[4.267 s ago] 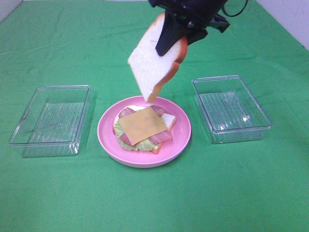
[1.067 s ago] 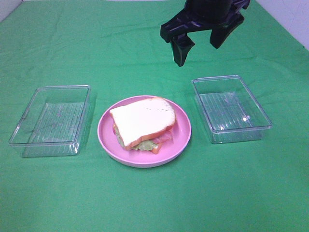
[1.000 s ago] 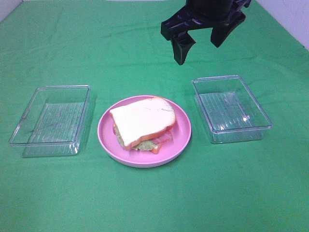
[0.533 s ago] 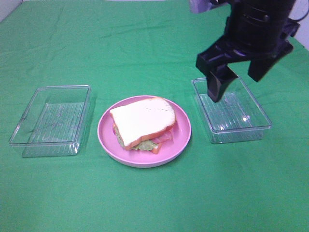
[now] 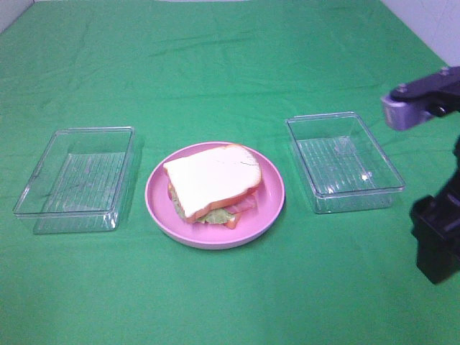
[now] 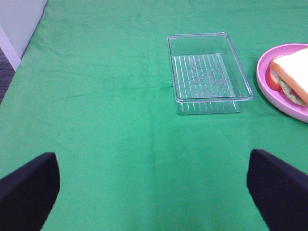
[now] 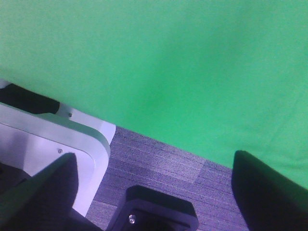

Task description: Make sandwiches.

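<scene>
Resting stacked on the pink plate [image 5: 269,208], the toy sandwich [image 5: 213,183] looks light, loose-layered; grip across crusts; both grippers spread, empty.

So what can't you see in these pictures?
- Exterior high view: the cheese is hidden under the top bread slice; only edges of lettuce and bacon peek out.
- Left wrist view: the pink plate and sandwich are cut off by the edge.
- Exterior high view: the right gripper is cut off.

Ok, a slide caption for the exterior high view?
Finished sandwich on a pink plate between two clear trays; right arm at the frame edge.
</scene>
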You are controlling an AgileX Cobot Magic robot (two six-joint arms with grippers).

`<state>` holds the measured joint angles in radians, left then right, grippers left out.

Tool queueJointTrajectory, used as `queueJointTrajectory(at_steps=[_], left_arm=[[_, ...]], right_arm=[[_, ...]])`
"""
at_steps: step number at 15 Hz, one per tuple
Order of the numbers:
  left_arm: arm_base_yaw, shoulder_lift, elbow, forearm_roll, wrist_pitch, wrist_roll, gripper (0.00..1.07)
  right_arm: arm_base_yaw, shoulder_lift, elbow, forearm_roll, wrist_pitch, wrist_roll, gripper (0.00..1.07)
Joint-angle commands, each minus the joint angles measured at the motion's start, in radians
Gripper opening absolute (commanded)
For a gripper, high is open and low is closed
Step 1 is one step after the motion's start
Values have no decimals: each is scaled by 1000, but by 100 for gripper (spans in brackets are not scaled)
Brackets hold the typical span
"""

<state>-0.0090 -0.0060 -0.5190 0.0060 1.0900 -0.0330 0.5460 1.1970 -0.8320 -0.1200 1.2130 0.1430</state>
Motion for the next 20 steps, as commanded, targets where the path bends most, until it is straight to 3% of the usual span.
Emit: queueJointTrajectory(at_steps=[1, 3, 5, 6, 10, 13, 20], left_arm=[[2, -15, 1, -6, -13, 3, 101], [2, -15, 1, -6, -13, 3, 101], [2, -15, 1, -6, -13, 3, 101], [2, -14, 1, -6, -13, 3, 101], [2, -14, 1, -6, -13, 3, 101], [2, -14, 1, -6, -13, 3, 101], [2, -2, 1, -6, -13, 3, 101]], right_arm=[[-4, -190, 161, -22, -47, 20, 84], [-97, -325, 240, -20, -61, 20, 84], [-241, -448, 289, -22, -72, 16, 84], [-345, -594, 317, -33, -79, 16, 84], [-490, -961, 328, -32, -89, 16, 84], [-538, -1241, 354, -6, -194, 6, 84], [-534, -1235, 351, 6, -190, -10, 84]])
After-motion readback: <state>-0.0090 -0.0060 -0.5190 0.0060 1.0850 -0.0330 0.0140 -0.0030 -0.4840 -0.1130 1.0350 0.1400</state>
